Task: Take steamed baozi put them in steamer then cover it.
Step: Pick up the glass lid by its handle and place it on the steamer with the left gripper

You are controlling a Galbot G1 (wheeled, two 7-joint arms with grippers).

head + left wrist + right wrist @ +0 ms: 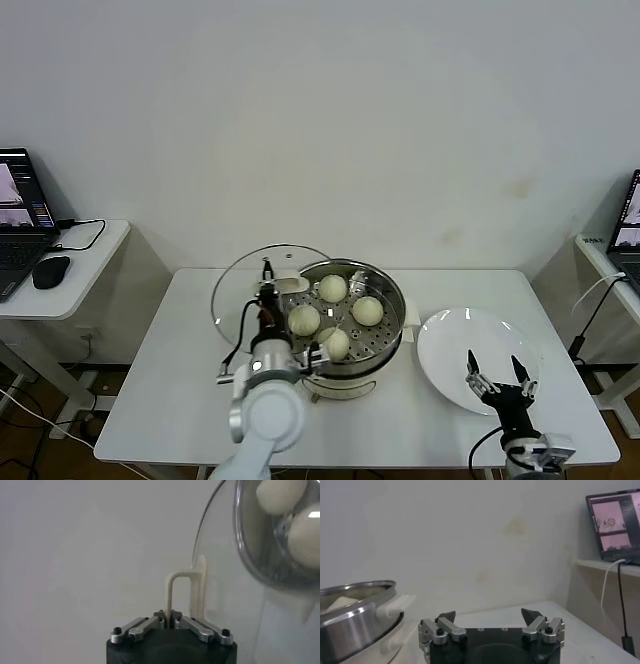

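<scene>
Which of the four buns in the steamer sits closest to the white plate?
The baozi on the steamer's right side, toward the plate; the other three lie farther left.

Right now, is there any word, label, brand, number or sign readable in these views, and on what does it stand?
None can be read.
Left laptop: screen lit, content too small to read.
Right laptop: pink windows on screen, any text too blurred to read.
Steamer, cover, white plate, baozi: no markings visible.
Left gripper, shut on the cover's handle, and right gripper: no labels visible.
</scene>
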